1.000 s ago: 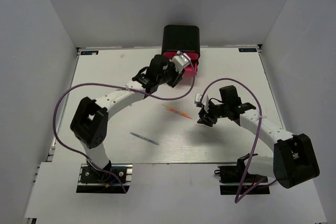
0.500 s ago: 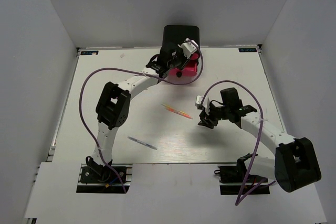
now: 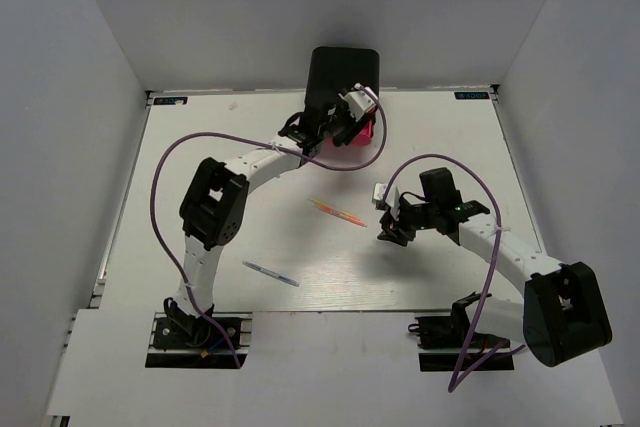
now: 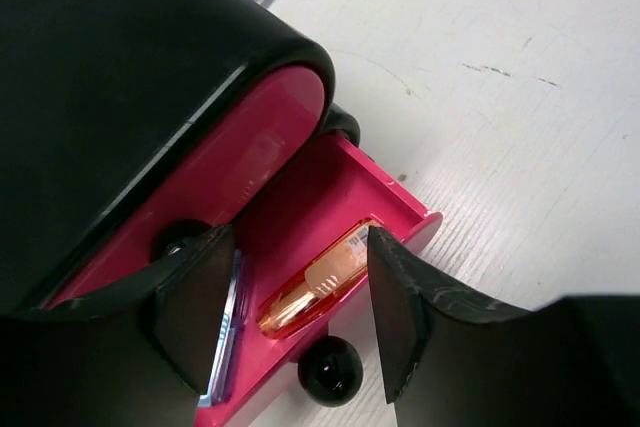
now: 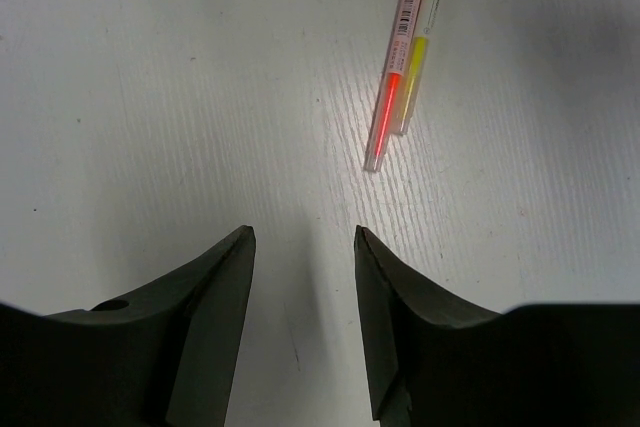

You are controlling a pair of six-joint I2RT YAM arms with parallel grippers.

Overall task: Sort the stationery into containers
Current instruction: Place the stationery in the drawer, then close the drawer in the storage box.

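The left tool [image 4: 295, 322] is held wide open and empty just above the pulled-out pink drawer [image 4: 400, 217] of the black cabinet [image 4: 120, 77]. It is best lifted straight up, so that rim and knob [image 4: 330, 370] are not knocked. An orange marker [image 4: 320, 282], translucent and labelled, is seen lying in the drawer. The right tool [image 5: 303, 237], likewise open and empty, is poised over the desk [image 5: 150, 77] near the thin orange-pink pen [image 5: 392, 77].
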